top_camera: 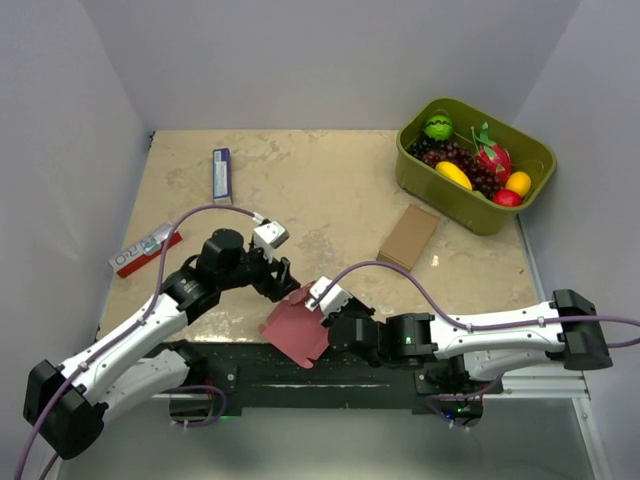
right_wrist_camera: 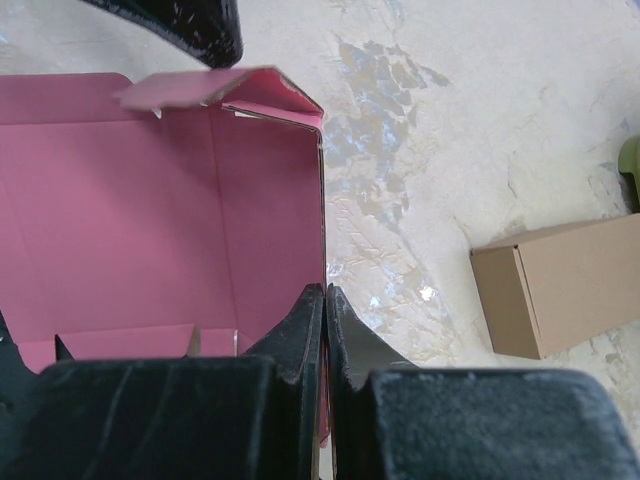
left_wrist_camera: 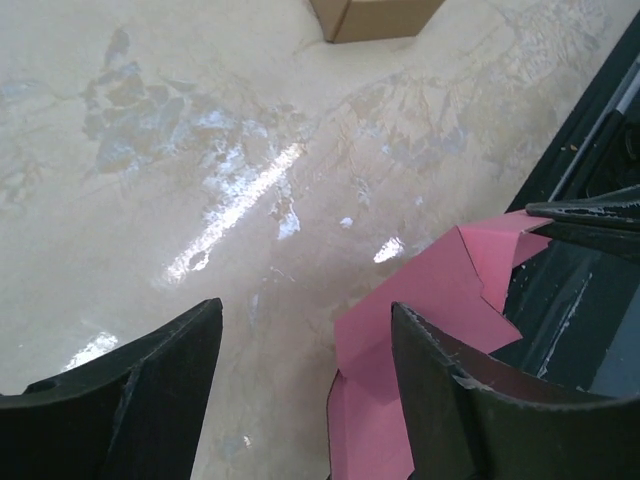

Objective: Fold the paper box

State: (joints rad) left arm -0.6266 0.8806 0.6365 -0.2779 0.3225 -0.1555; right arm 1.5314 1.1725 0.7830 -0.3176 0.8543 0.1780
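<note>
Right tool (top_camera: 320, 308) pinches the paper box (top_camera: 293, 335) — left tool (top_camera: 284, 284) hovers just beside it.

Bright, even light falls from above. The table (left_wrist_camera: 100, 200) shines with white glare streaks in the left wrist view. Shadows are soft and faint. The close black fingers (left_wrist_camera: 150, 400) look a little blurry.

At far right, olive-green tub (top_camera: 478, 212) filled with fruit (top_camera: 470, 165). Just left of it and nearer, flat brown cardboard box (top_camera: 409, 236). Far left, blue-and-white packet (top_camera: 221, 175); nearer, at left edge, red-and-white packet (top_camera: 146, 250).
</note>
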